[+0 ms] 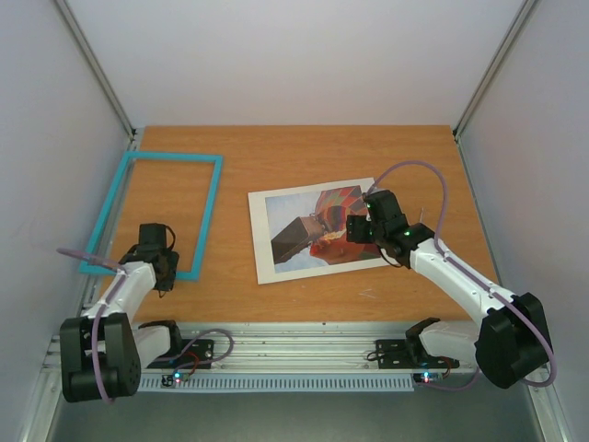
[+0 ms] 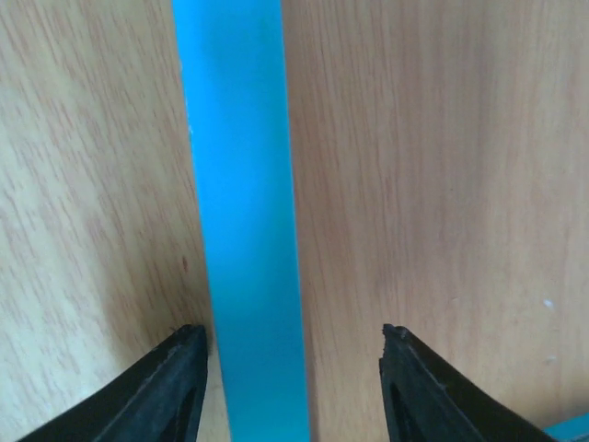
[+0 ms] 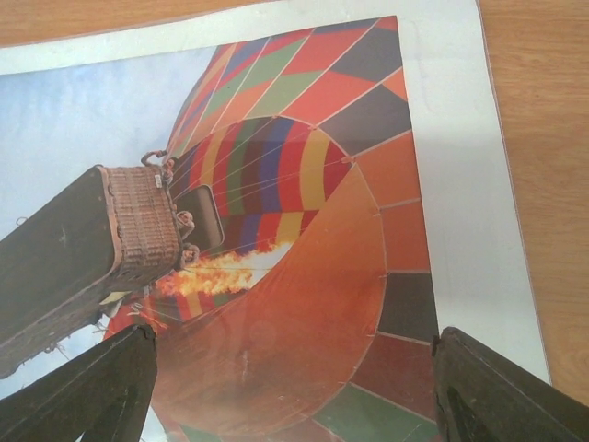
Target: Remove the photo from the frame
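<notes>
Right fingers (image 3: 502,391) hang spread wide over the photo (image 1: 294,235), which lies flat on the bench (image 1: 276,152), already out of the frame (image 1: 210,216) and well apart from it. Left fingers (image 2: 156,391) stand parted astride a frame bar, gripping nothing; best lift both straight up, disturbing neither.

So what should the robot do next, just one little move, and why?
Probably lift the left gripper straight up, away from the frame. The photo lies flat on the table, apart from the empty frame, so the job looks done. The left gripper's jaws stand open on either side of one frame rail, and the right gripper hovers open over the photo, holding nothing.
</notes>
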`<state>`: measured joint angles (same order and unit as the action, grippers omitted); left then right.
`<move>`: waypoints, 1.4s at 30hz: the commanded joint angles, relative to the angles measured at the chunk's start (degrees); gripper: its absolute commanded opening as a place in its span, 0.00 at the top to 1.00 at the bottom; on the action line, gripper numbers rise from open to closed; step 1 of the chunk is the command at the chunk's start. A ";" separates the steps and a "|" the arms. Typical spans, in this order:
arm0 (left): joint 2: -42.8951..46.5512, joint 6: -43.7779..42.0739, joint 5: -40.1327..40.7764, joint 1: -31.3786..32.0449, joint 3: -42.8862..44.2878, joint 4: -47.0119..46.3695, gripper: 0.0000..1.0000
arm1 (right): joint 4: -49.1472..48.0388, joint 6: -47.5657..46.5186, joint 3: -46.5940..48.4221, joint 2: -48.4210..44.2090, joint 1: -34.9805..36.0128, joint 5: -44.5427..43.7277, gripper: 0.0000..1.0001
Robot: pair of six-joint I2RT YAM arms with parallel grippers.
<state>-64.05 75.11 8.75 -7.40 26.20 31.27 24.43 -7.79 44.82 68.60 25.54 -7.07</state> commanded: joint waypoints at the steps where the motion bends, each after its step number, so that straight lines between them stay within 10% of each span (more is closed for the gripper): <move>1: 3.68 -1.79 -3.19 -0.05 -1.25 -1.69 0.45 | -0.21 0.32 -0.30 -1.00 -0.40 -1.05 0.18; 22: 15.73 -30.17 -18.96 8.89 9.90 5.68 0.09 | 8.23 5.59 -2.10 -4.60 -4.07 1.19 0.08; 42: -6.29 -29.32 -26.39 33.68 9.01 -13.52 0.03 | 10.99 13.80 -7.82 -3.54 -10.13 -0.11 0.02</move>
<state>-66.67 44.62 -14.98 24.60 35.79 26.44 33.85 3.07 37.54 63.53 16.69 -3.11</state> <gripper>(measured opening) 0.970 0.984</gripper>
